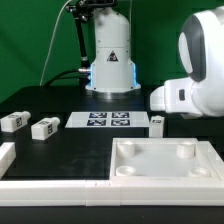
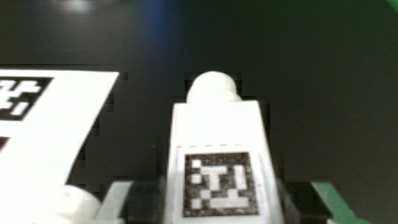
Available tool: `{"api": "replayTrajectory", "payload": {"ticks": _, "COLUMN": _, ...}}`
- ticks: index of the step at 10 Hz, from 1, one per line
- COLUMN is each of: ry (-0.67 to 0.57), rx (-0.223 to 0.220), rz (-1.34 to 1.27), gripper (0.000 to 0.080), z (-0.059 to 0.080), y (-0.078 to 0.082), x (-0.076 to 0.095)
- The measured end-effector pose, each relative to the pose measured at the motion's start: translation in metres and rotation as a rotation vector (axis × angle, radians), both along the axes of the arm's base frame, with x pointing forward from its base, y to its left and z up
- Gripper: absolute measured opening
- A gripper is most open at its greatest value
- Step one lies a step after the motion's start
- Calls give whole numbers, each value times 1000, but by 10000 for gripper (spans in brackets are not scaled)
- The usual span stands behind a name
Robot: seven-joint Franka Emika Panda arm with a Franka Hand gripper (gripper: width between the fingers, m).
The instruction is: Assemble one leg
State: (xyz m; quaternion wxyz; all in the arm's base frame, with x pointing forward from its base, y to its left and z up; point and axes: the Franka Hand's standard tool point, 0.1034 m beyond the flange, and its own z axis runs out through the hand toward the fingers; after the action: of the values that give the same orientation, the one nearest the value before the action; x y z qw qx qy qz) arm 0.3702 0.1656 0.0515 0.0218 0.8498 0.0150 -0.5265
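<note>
In the wrist view a white leg (image 2: 217, 130) with a black-and-white tag on its face is held just above the black table, between my gripper (image 2: 222, 208) fingers. The fingers (image 2: 125, 200) are closed on the leg. In the exterior view another leg (image 1: 157, 124) sits just to the right of the marker board (image 1: 105, 120). The gripper itself is at the right edge there, partly hidden by the arm's white body (image 1: 195, 70). Two more legs (image 1: 12, 122) (image 1: 44, 128) lie at the exterior view's left.
The large white tabletop (image 1: 200, 150) with round sockets lies at the front right. A white rail (image 1: 5, 155) runs along the front left. The robot base (image 1: 110, 60) stands at the back. The marker board (image 2: 45, 110) and a blurred white round shape (image 2: 63, 205) show in the wrist view.
</note>
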Motion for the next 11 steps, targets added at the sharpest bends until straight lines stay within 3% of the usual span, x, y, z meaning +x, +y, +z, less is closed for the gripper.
{"api": "replayTrajectory", "payload": {"ticks": 2, "ry": 17, "rx": -2, "rz": -1, "gripper": 291, "z": 16, "y": -5, "x": 4}}
{"api": "replayTrajectory", "payload": {"ticks": 4, "ry": -28, "rx": 3, "rz": -6, "gripper": 291, "z": 11, "y": -3, "x": 7}}
{"api": "replayTrajectory", "payload": {"ticks": 6, "ry": -200, "rx": 21, "rz": -22, "gripper": 291, "z": 5, "y": 3, "x": 21}}
{"api": "replayTrajectory", "payload": {"ticks": 8, "ry": -337, "rx": 41, "rz": -22, "gripper": 291, "z": 11, "y": 1, "x": 23}}
{"api": "replayTrajectory", "payload": {"ticks": 11, "ry": -532, "rx": 75, "rz": -28, "gripper": 291, "z": 38, "y": -6, "x": 50}}
